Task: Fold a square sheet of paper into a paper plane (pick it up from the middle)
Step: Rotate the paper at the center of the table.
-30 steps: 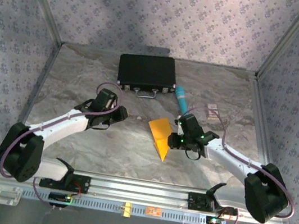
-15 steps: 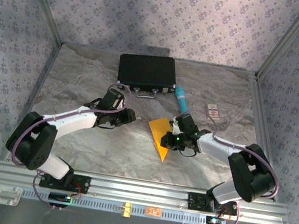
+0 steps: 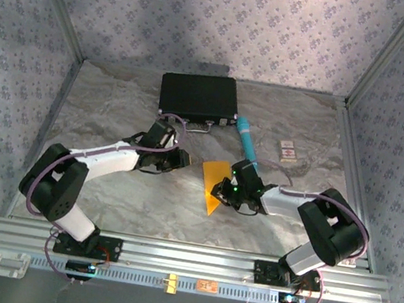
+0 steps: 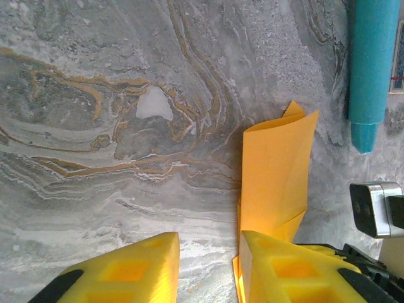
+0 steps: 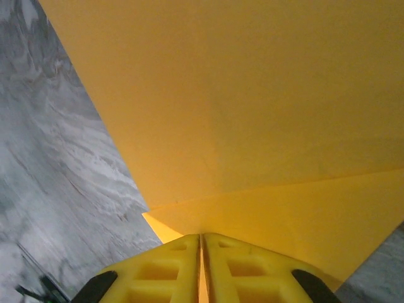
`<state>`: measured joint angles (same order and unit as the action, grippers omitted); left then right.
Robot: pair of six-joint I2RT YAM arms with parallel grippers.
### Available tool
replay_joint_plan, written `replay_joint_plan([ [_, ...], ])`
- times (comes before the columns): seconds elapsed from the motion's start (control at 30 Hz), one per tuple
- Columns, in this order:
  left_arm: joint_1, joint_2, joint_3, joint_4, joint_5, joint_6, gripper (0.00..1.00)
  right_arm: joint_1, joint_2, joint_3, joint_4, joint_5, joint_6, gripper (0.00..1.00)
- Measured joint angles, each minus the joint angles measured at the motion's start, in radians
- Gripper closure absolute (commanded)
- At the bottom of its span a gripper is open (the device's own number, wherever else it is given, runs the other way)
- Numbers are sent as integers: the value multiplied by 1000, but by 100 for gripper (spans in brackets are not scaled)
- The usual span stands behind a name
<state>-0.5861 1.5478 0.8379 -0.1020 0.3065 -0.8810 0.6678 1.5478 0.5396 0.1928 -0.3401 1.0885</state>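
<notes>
The square sheet of paper [image 3: 215, 183], orange-yellow, is folded into a narrow pointed triangle in the middle of the marbled table. My right gripper [image 3: 227, 189] is shut on its right edge; in the right wrist view the two yellow fingers meet on the paper [image 5: 252, 95] at the gripper [image 5: 201, 252]. My left gripper [image 3: 183, 161] is just left of the sheet. In the left wrist view it [image 4: 208, 268] stands open with bare table in the gap, and its right finger [image 4: 284, 268] lies beside the folded paper [image 4: 278, 164].
A black case [image 3: 199, 96] lies at the back. A teal tube [image 3: 246, 137] [image 4: 372, 63] lies just behind the paper, with a small card [image 3: 288, 150] to its right. Patterned walls enclose the table, and a metal rail [image 3: 185, 256] runs along the front.
My left gripper has reached right toward the paper while its jaws narrowed. My right gripper has shifted left with the paper, whose tip now points straight to the front.
</notes>
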Motion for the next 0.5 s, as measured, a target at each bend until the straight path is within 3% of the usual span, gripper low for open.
replay_joint_plan([
  [0.2, -8, 21, 5, 13, 25, 0, 71, 44, -42, -84, 142, 106, 201, 82],
  [0.5, -35, 71, 82, 27, 84, 8, 72, 2, -224, -92, 51, 158, 137, 78],
])
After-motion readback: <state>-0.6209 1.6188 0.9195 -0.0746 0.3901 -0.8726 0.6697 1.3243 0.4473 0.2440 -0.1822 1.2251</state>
